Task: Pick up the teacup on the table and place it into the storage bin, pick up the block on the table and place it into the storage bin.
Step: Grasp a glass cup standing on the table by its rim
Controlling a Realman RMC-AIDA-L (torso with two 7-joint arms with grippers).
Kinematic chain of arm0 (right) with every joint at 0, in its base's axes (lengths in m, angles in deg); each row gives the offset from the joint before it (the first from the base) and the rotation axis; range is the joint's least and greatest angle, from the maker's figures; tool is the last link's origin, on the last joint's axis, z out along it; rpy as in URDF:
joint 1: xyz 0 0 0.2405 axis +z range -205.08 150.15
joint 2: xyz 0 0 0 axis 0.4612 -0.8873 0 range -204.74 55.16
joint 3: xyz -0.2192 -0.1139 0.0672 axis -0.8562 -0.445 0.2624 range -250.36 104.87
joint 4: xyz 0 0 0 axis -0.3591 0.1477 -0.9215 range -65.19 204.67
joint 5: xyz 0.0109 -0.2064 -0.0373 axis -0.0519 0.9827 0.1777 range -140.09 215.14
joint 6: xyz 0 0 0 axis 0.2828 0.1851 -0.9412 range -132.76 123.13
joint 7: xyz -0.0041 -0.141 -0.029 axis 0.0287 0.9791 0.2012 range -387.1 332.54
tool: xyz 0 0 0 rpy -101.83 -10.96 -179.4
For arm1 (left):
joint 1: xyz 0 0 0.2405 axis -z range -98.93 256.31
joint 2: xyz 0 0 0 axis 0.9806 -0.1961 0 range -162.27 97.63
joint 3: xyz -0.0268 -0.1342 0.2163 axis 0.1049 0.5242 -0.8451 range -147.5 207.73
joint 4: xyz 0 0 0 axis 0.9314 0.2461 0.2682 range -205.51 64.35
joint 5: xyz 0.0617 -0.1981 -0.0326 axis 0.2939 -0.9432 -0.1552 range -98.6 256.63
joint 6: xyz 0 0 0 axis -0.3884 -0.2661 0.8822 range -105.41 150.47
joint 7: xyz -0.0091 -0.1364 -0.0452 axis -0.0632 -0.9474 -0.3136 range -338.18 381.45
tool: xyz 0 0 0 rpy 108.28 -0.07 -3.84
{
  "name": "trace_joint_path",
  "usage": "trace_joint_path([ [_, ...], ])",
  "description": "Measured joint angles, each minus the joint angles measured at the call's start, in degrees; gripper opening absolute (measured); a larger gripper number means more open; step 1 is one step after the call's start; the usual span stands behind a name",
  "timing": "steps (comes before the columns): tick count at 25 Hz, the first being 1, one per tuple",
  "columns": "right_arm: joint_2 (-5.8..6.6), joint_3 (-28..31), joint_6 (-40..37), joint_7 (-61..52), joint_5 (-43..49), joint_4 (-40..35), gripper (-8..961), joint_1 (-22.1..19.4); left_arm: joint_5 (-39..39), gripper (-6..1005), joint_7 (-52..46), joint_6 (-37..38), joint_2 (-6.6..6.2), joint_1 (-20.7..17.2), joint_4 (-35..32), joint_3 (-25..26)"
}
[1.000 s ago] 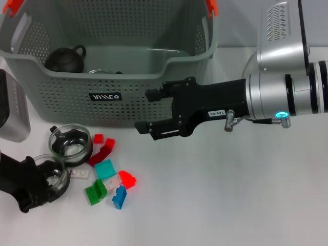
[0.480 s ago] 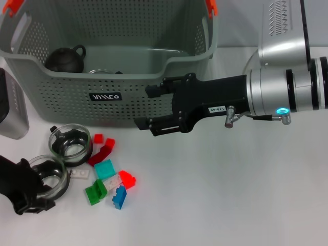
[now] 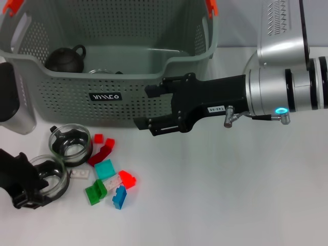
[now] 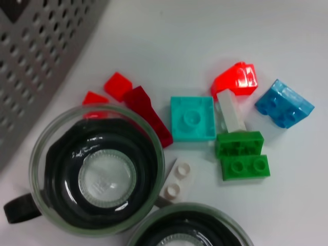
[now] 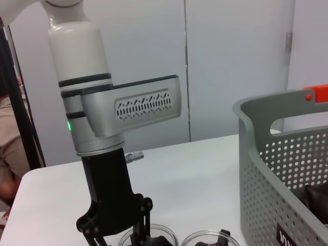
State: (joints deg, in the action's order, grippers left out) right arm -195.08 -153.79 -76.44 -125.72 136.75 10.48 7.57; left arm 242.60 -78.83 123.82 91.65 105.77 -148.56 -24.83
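White counter (image 3: 230,195) — left gripper (image 3: 31,187) part open at teacup (image 3: 51,177) rim; right gripper (image 3: 148,110) apart, fronting bin (image 3: 77,77).

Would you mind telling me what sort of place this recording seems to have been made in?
Probably an indoor lab or office workroom: a white table holds a storage bin, glass teacups and toy blocks, with plain wall panels behind and a person seated at the room's edge.
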Motion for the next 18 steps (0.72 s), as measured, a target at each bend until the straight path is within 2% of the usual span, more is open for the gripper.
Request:
trace_joint_path([
  [8, -0.04, 0.02, 0.03, 0.07, 0.00, 0.47, 806, 0.23, -0.33, 351, -2.13, 0.23, 0.29, 0.57, 0.70, -2.97],
  [18, -0.04, 0.19, 0.09, 0.84, 0.00, 1.29, 806, 0.30, -0.64, 347, -2.90, 0.24, 0.29, 1.58, 4.09, -3.38],
])
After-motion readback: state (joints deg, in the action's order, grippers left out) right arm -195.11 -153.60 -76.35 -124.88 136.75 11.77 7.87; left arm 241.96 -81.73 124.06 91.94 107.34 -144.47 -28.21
